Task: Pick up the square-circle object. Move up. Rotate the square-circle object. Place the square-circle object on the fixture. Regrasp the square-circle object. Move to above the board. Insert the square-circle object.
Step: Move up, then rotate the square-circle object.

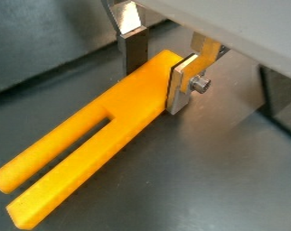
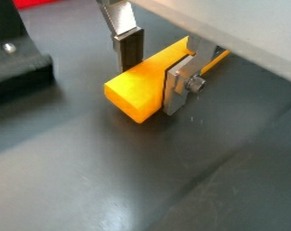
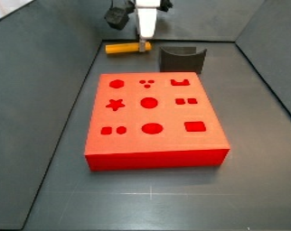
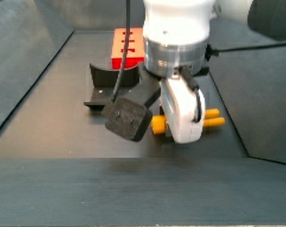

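Observation:
The square-circle object (image 1: 99,135) is a yellow-orange bar with a slot in one end, lying flat on the dark floor. Both wrist views show my gripper (image 1: 158,72) down over its solid end (image 2: 142,90). One silver finger (image 1: 181,86) lies flush against its side, and the dark pad (image 1: 132,52) of the other meets the opposite edge. In a side view the gripper (image 3: 143,41) stands over the bar (image 3: 121,47), just beyond the red board (image 3: 154,113) and left of the dark fixture (image 3: 182,59).
Grey walls enclose the floor. The fixture (image 4: 107,87) stands between the board (image 4: 128,43) and the bar (image 4: 212,116). A dark block (image 2: 15,68), likely the fixture's base, is close beside the gripper (image 2: 154,72). A black wrist camera (image 4: 128,117) hangs beside the fingers.

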Controlling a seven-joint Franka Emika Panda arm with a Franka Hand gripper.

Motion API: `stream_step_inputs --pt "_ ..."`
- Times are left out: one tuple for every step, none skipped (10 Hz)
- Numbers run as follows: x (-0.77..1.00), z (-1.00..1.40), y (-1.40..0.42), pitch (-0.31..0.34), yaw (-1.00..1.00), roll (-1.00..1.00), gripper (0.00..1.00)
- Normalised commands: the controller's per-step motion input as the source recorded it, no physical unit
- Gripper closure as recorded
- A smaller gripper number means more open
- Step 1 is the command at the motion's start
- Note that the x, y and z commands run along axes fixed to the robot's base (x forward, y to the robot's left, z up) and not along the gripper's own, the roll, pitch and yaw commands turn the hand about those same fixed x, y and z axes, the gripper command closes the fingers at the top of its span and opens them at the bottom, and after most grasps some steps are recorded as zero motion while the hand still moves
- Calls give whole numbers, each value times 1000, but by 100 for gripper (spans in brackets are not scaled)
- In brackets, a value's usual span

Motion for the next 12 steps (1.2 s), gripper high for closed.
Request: stream_step_inputs --pt "-39 676 -40 38 -50 11 100" --pt "-32 554 -23 59 -45 31 100" --pt "-21 468 -16 71 -37 41 100" --pt "-12 242 -10 104 -16 61 100" --pt "-588 833 -974 0 0 0 100" --pt "-545 753 -913 -31 17 32 100" --pt "-453 705 -759 -45 19 70 100" --pt "-328 616 -580 -42 14 112 100" --pt "-147 450 -345 -32 20 140 100" --pt "-74 288 -158 -3 21 140 100" --pt "0 0 0 0 -1000 0 100" --pt "51 -110 22 1 -1000 -7 100"
